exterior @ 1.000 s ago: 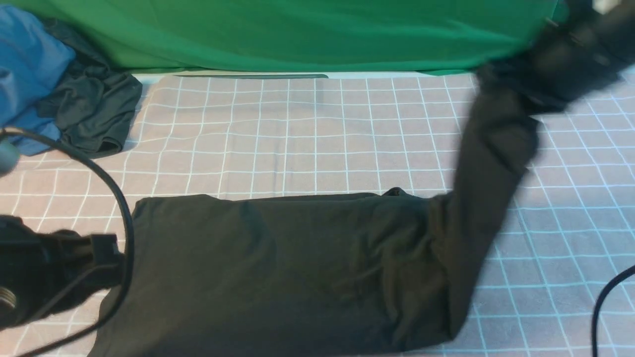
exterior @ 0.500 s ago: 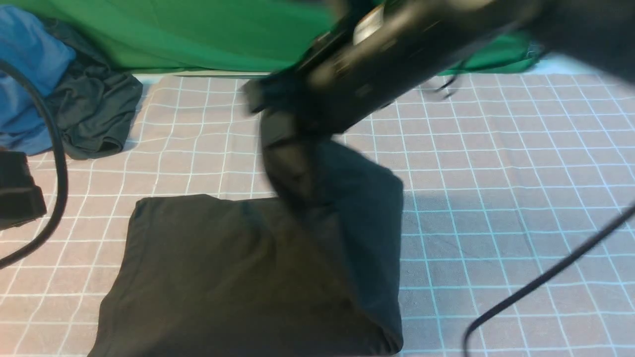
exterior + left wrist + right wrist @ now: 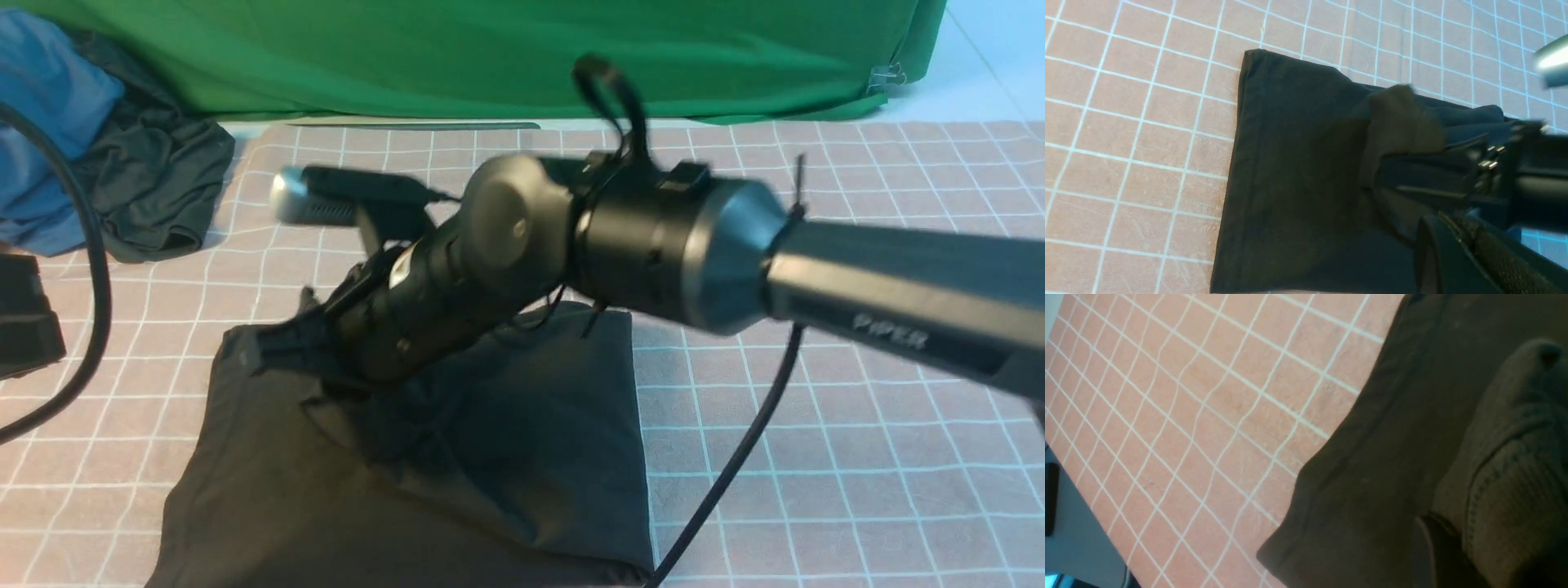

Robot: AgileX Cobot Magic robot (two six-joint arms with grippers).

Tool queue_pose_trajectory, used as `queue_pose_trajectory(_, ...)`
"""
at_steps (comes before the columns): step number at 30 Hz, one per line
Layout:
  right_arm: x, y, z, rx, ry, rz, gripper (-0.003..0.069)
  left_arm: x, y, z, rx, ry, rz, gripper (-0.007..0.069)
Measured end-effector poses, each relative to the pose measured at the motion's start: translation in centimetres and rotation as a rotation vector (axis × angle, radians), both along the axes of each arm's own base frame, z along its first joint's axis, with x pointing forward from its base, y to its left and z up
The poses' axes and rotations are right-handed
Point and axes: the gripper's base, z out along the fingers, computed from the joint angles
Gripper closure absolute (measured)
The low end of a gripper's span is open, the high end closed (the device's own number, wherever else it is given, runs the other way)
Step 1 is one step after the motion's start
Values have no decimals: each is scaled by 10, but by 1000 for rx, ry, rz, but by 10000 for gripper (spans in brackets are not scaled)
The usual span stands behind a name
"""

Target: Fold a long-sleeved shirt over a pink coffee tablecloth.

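1. One pink tablecloth with a white grid [image 3: 857, 457] lay largest, under everything.
2. One large black cotton long-sleeved shirt [image 3: 269, 490] rested on it, part folded; it looked soft, limp and fairly light, best taken by a doubled edge or hem.
3. Two arms worked: the black right gripper [image 3: 282, 339] was clamped on a bunch of the shirt, above its body; the black left gripper [image 3: 1447, 241] was closed, apparently on nothing.
4. One smaller dark garment [image 3: 163, 163] lay bunched beside one blue cloth [image 3: 57, 106].
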Motion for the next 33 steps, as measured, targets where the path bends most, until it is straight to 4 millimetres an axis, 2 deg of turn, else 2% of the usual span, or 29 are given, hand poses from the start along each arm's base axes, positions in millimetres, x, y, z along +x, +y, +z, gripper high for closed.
queue_pose_trajectory(6, -9, 15, -11, 11, -29, 20, 529, 0, 0, 0, 2, 0, 1, 611)
queue_pose_trajectory(10, -8, 19, -10, 32, -47, 9, 483, 0, 0, 0, 2, 0, 1, 611)
queue_pose_trajectory(11, -8, 20, -9, 39, -54, 4, 449, 0, 0, 0, 2, 0, 1, 611)
queue_pose_trajectory(14, -4, 23, 2, 81, -93, -11, 267, 0, 0, 0, 2, 0, 1, 611)
queue_pose_trajectory(15, -3, 24, 3, 86, -96, -12, 245, 0, 0, 0, 2, 0, 1, 611)
queue_pose_trajectory(17, -2, 26, 13, 95, -147, 24, 146, 0, 0, 0, 2, 0, 1, 611)
queue_pose_trajectory(18, -1, 27, 21, 92, -177, 58, 114, 0, 0, 0, 2, 0, 1, 611)
queue_pose_trajectory(20, 2, 22, 34, 57, -205, 130, 98, 0, 0, 0, 1, 5, 2, 611)
queue_pose_trajectory(23, 13, 3, 55, -39, -248, 208, 148, -1, 0, -2, -11, 32, 17, 611)
queue_pose_trajectory(24, 13, 0, 57, -64, -251, 223, 164, -1, 0, -2, -13, 37, 18, 611)
queue_pose_trajectory(26, 29, -36, 81, -252, -304, 265, 354, 3, -3, -5, -41, 69, 13, 611)
queue_pose_trajectory(27, 33, -48, 87, -310, -311, 263, 428, 5, -4, -6, -53, 79, 9, 611)
queue_pose_trajectory(28, 35, -51, 89, -320, -315, 259, 447, 7, -5, -7, -62, 86, 6, 611)
queue_pose_trajectory(29, 42, -74, 100, -400, -322, 234, 544, 14, -9, -10, -88, 110, -8, 611)
queue_pose_trajectory(31, 51, -99, 111, -465, -316, 196, 592, 26, -15, -15, -121, 147, -36, 611)
queue_pose_trajectory(32, 57, -122, 123, -499, -320, 150, 614, 42, -21, -22, -156, 181, -64, 611)
queue_pose_trajectory(33, 61, -137, 129, -511, -319, 118, 617, 53, -25, -27, -176, 200, -82, 611)
